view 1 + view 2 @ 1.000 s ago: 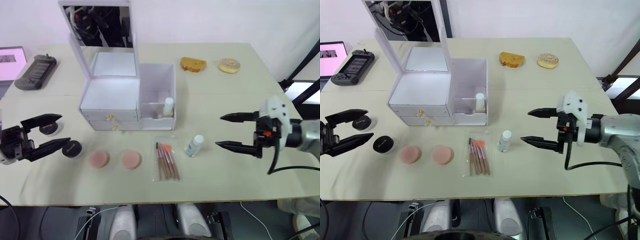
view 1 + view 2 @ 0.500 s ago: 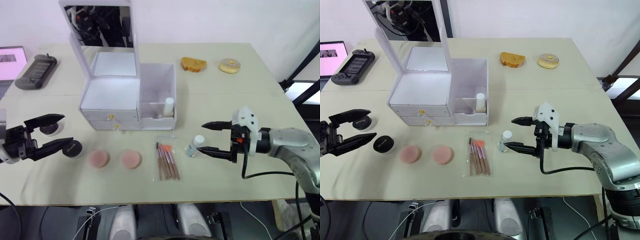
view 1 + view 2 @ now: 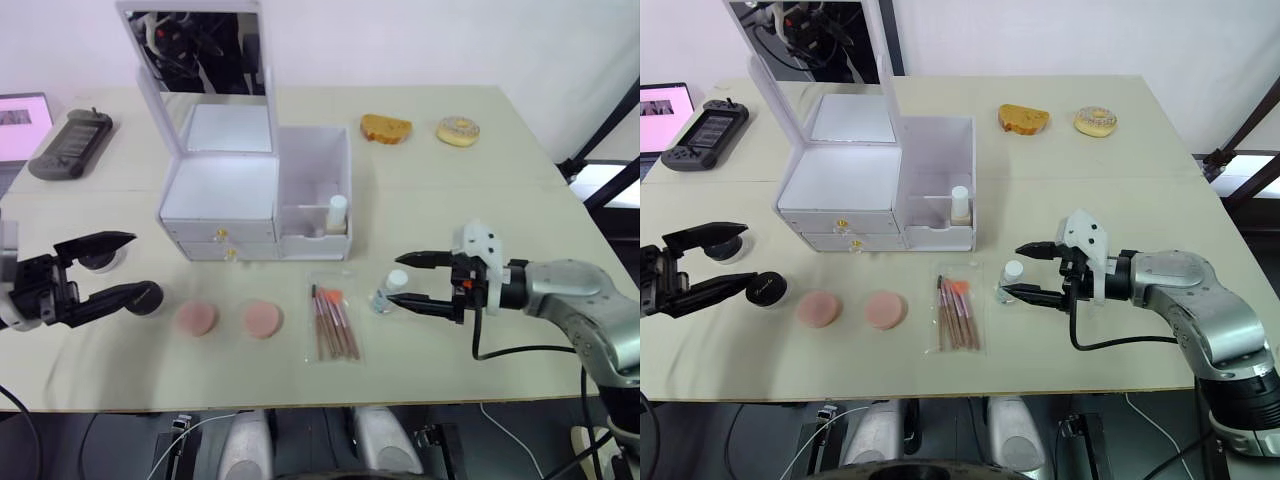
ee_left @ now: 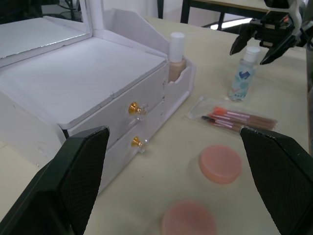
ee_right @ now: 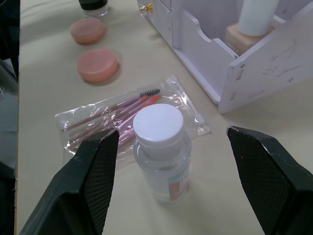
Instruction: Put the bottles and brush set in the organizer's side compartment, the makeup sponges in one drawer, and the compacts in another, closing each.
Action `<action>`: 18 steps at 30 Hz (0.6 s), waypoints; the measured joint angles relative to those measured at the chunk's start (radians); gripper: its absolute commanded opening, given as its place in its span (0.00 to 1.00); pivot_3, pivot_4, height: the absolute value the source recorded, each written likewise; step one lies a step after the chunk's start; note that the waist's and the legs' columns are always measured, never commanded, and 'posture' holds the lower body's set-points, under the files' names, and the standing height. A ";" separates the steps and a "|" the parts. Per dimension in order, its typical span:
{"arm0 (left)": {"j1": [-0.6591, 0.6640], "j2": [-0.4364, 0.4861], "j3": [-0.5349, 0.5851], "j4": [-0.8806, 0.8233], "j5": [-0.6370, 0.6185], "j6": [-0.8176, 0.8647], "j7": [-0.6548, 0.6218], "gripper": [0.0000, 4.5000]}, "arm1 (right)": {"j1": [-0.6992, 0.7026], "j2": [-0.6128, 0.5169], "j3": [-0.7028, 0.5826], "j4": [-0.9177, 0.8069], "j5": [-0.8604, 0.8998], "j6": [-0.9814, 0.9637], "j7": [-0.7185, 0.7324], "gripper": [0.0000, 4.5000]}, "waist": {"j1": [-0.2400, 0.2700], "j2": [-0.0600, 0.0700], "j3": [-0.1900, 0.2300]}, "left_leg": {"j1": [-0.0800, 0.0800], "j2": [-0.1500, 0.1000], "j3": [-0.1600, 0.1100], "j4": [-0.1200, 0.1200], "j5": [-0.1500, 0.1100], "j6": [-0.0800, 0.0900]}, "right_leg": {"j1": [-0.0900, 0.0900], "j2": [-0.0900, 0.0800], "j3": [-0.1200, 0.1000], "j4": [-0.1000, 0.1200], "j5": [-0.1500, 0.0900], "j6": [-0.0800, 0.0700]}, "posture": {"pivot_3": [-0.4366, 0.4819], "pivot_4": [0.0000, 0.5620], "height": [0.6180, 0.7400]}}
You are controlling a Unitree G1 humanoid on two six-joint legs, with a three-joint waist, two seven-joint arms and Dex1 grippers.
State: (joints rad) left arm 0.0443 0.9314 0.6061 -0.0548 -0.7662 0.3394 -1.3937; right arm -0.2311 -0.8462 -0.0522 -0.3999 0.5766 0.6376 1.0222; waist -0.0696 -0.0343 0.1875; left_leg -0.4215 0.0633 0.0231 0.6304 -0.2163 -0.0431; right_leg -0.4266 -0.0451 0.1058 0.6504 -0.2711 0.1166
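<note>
Right gripper (image 3: 1021,270): you have its fingers spread wide, one on each side of the small clear bottle (image 3: 1010,281), neither finger touching it (the right wrist view shows open table between each finger and the bottle).

Small clear bottle: upright, white cap up, long axis vertical, standing on the table (image 3: 1120,180) just beside the brush set (image 3: 956,318).

Brush set: flat in a clear sleeve, long axis running from the organizer toward the table's near edge, bristle ends toward the organizer (image 3: 880,180).

Organizer: lid with mirror raised, both drawers shut; a second bottle (image 3: 960,204) with a white cap stands upright in its side compartment.

Left gripper (image 3: 125,267): your fingers are wide apart and hold nothing, hovering at the table's left, near the two black compacts (image 3: 767,289).

Makeup sponges (image 3: 885,310): two pink rounds lying flat side by side, between the compacts and the brush set.
</note>
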 measured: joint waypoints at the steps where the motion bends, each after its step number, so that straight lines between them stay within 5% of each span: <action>1: -0.002 0.000 0.000 0.000 0.000 0.000 0.000 1.00 | -0.009 0.002 0.001 -0.002 0.005 0.007 -0.003 0.70 | 0.000 0.000 0.000 | 0.000 0.000 0.000 0.000 0.000 0.000 | 0.000 0.000 0.000 0.000 0.000 0.000 | 0.48 0.27 1.00; 6: -0.004 0.000 -0.001 0.000 0.000 0.000 0.001 1.00 | -0.027 0.005 0.003 -0.007 0.015 0.023 -0.008 0.18 | 0.001 0.000 0.000 | 0.000 0.000 0.000 0.000 0.000 0.000 | 0.000 0.000 0.000 0.000 0.000 0.000 | 0.48 0.27 1.00; 18: -0.019 -0.002 -0.001 0.000 -0.001 0.000 0.012 1.00 | -0.052 0.003 0.016 0.033 0.013 0.004 0.029 0.15 | 0.000 0.000 0.000 | 0.000 0.000 0.000 0.000 0.000 0.000 | 0.000 0.000 0.000 0.000 0.000 0.000 | 0.48 0.27 1.00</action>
State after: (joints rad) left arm 0.0251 0.9296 0.6053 -0.0544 -0.7667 0.3390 -1.3812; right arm -0.2835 -0.8436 -0.0358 -0.3674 0.5898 0.6413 1.0517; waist -0.0692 -0.0344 0.1875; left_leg -0.4216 0.0633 0.0231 0.6305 -0.2163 -0.0431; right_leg -0.4266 -0.0450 0.1057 0.6504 -0.2710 0.1167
